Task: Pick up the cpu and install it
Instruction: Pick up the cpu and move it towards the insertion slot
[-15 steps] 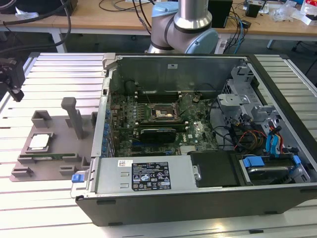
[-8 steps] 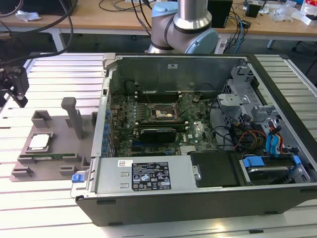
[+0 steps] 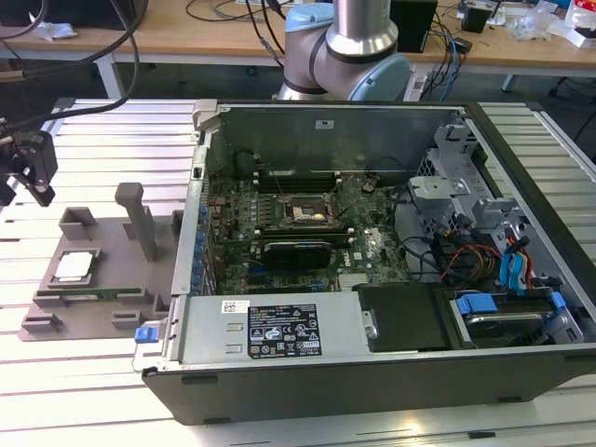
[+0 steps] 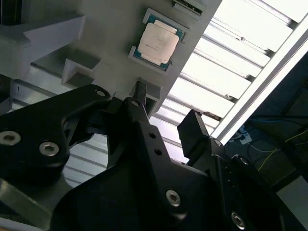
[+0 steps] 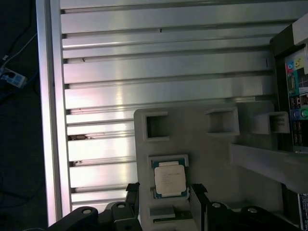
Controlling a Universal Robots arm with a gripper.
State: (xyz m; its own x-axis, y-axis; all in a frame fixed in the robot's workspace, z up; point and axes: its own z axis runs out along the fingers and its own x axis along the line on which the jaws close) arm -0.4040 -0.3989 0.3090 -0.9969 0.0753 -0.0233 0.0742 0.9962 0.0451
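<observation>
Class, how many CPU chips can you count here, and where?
1. The cpu lies on the grey fixture, at the exterior view's left of the computer case. More may be hidden inside it.

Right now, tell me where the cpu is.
The cpu lies flat in a square pocket of the grey fixture on the exterior view's left, outside the open computer case.

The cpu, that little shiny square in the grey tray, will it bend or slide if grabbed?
Probably stiff: the cpu looks like a flat metal-topped plate, so it shouldn't flop. Its smooth shiny top may be slippery. It sits in a framed pocket of the grey tray, so a sideways push likely won't slide it.
</observation>
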